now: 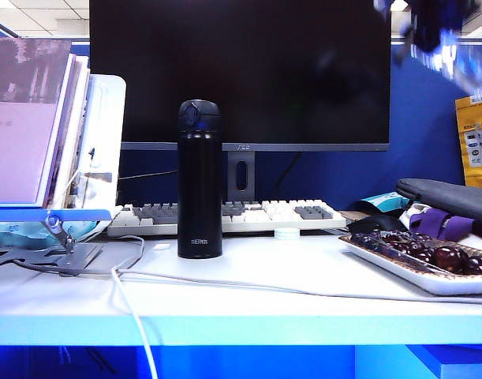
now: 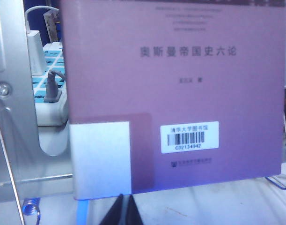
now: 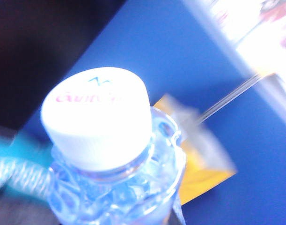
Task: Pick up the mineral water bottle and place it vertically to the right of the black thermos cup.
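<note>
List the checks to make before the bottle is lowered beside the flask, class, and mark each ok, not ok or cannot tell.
1. Small clear plastic bottle with white cap held by right claw, raised at top right: ok.
2. Tall matte-black cylindrical flask upright: ok.
3. White desk right of flask bare up to tray of dark fruit: ok.
4. Bottle vertical: cannot tell, blurred.
5. White cable clear of spot: not ok, crosses in front.
6. Left claw away, facing a purple book: ok.

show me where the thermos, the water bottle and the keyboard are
thermos (image 1: 199, 189), exterior view, middle of its body
water bottle (image 3: 98, 117), right wrist view, its white cap
keyboard (image 1: 264, 213), exterior view, its white keys
</note>
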Controlling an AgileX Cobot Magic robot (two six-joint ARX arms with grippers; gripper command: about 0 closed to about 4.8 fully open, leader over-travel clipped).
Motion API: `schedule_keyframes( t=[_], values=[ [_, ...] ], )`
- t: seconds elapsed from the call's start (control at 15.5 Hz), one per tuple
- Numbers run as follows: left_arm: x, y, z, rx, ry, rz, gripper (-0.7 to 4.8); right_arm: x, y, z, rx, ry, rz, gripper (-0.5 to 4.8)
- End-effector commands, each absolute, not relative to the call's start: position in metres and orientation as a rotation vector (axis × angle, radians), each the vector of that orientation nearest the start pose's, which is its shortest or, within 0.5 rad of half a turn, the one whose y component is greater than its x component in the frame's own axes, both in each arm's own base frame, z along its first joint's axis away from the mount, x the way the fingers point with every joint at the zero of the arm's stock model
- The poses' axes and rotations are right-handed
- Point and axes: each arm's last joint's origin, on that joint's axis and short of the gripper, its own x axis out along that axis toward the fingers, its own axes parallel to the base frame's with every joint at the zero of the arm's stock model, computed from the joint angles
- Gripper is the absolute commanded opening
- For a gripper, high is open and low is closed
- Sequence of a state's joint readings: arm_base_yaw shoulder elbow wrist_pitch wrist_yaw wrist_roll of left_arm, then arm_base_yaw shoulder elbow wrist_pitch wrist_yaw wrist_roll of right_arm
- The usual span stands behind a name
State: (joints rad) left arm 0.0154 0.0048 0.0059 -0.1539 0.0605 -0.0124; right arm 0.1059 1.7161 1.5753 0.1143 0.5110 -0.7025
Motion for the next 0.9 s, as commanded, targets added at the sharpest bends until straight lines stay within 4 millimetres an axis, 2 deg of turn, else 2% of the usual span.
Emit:
schedule_keyframes(
  t=[0.06,0.13,0.26,0.45,0.52,0.58,0.77,0.9],
  values=[
    [0.096,0.0,0.15,-0.015,0.16,-0.048,-0.04,0.341,0.032,0.459,-0.54,-0.075,-0.41,1.39],
    [0.096,0.0,0.15,-0.015,0.16,-0.048,-0.04,0.327,0.033,0.47,-0.526,-0.105,-0.4,1.39],
    [0.096,0.0,0.15,-0.015,0.16,-0.048,-0.04,0.278,0.034,0.501,-0.473,-0.181,-0.367,1.39],
    [0.096,0.0,0.15,-0.015,0.16,-0.048,-0.04,0.225,0.032,0.524,-0.417,-0.238,-0.278,1.39],
    [0.096,0.0,0.15,-0.015,0.16,-0.048,-0.04,0.216,0.031,0.526,-0.406,-0.244,-0.262,1.39],
    [0.096,0.0,0.15,-0.015,0.16,-0.048,-0.04,0.197,0.031,0.532,-0.378,-0.265,-0.208,1.39],
    [0.096,0.0,0.15,-0.015,0.16,-0.048,-0.04,0.167,0.028,0.537,-0.29,-0.292,-0.072,1.39],
    [0.096,0.0,0.15,-0.015,0.16,-0.048,-0.04,0.157,0.03,0.535,-0.183,-0.283,0.087,1.38]
  ],
)
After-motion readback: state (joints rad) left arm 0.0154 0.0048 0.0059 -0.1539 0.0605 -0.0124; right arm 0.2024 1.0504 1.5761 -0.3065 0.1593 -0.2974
